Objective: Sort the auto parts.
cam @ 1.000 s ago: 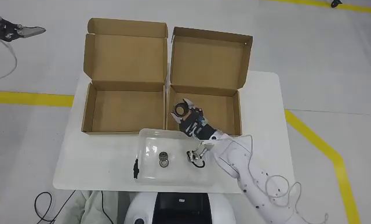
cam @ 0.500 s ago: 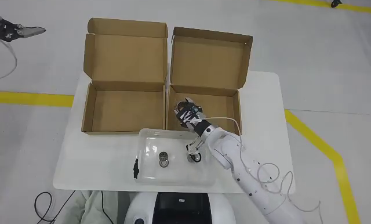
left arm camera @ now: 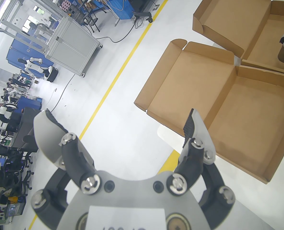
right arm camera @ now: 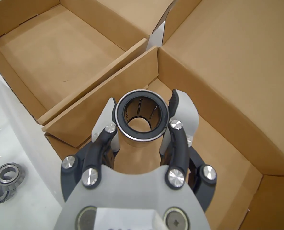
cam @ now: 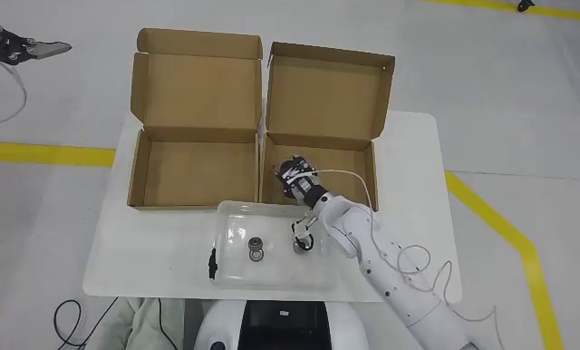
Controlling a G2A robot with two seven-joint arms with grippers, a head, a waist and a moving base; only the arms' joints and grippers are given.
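Clearly steel, the bearing [right arm camera: 142,135] looks heavy for its bulk, rigid and smooth-walled, so a light pinch could let it slide. The right gripper [right arm camera: 143,111] clamps it across the outer wall near the top rim, bore upright, low inside the right box [cam: 340,173] at the near corner beside the left box [cam: 195,173]. Whether it touches the floor I cannot tell. The wall is the sound place to hold, since the ball tracks inside the bore seem more delicate. Two smaller rings [cam: 256,248] [cam: 302,244] lie in the tray [cam: 231,214]; being low, they probably suit a grip across the rim. The left gripper [left arm camera: 119,120] hangs spread and empty beyond the table.
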